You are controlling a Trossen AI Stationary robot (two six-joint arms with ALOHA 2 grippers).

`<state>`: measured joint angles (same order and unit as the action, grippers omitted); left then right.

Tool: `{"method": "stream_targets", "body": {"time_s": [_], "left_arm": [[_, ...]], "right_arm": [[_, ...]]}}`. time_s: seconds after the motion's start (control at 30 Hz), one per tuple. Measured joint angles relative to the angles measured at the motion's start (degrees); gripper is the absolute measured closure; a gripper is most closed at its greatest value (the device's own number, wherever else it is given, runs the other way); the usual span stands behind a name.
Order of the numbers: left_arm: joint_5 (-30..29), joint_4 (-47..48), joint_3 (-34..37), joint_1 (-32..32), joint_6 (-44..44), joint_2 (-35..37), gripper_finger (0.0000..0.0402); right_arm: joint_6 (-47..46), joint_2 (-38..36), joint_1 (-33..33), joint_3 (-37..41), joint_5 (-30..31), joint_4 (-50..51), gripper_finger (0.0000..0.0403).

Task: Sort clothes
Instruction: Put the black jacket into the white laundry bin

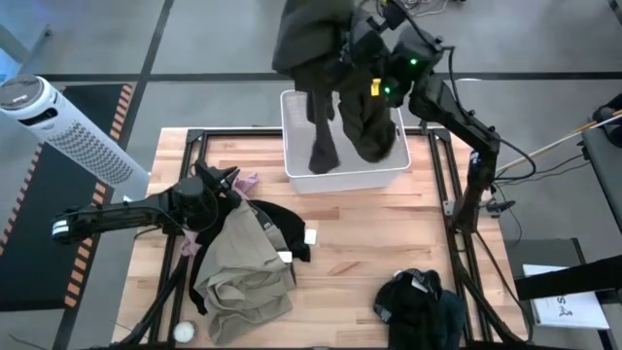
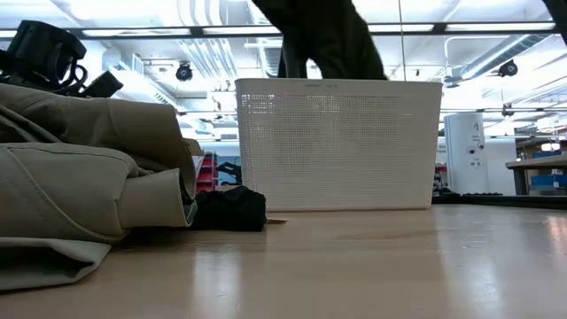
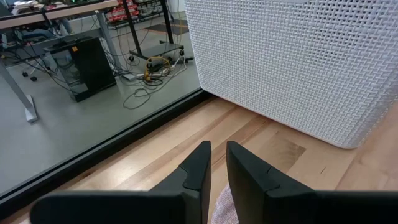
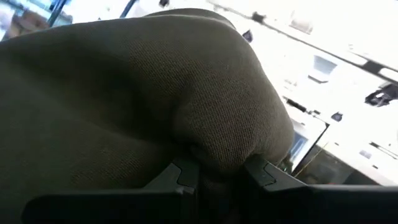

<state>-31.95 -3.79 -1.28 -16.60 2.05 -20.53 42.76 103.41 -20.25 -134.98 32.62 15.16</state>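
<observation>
My right gripper [image 4: 217,177] is raised over the white basket [image 1: 342,173] at the table's far edge, shut on a dark olive-green garment [image 1: 335,87] that hangs into the basket. My left gripper [image 3: 217,163] is low over the table near the pale pink garment [image 1: 245,182], its fingers nearly together with a narrow gap, empty. A beige-khaki garment [image 1: 243,267] lies heaped at the near left over a black one [image 1: 287,228]. A dark navy-blue and black heap [image 1: 420,306] lies at the near right. My right gripper pinches a bunched fold [image 4: 217,140] of the olive-green garment between its two fingers. The cloth bulges out past the fingers. The garment hangs slack below the gripper, its lower ends [image 1: 326,156] down inside the basket.
A white tower fan [image 1: 68,126] stands off the table's far left. A small white round object [image 1: 184,332] lies at the near left corner. Bare wood [image 1: 369,233] lies between the basket and the heaps.
</observation>
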Motion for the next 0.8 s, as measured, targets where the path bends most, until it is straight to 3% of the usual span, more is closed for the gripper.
{"method": "stream_targets", "body": {"time_s": [0.2, 0.47, 0.63, 0.8], "left_arm": [[0.0, 0.0, 0.0, 0.0, 0.0, 0.0, 0.0364], [0.0, 0.0, 0.0, 0.0, 0.0, -0.1, 0.0364], [0.0, 0.0, 0.0, 0.0, 0.0, 0.0, 0.0364], [0.0, 0.0, 0.0, 0.0, 0.0, -0.1, 0.0364]], "right_arm": [[-4.7, -0.4, 0.0, 0.0, -0.1, 15.3, 0.0369], [-24.1, -1.7, -1.7, 0.0, -0.5, 42.4, 0.0369], [-32.5, -0.3, -4.6, 0.2, -5.9, 52.9, 0.0369], [-36.3, 3.6, -7.5, 0.2, -12.1, 57.0, 0.0369]]}}
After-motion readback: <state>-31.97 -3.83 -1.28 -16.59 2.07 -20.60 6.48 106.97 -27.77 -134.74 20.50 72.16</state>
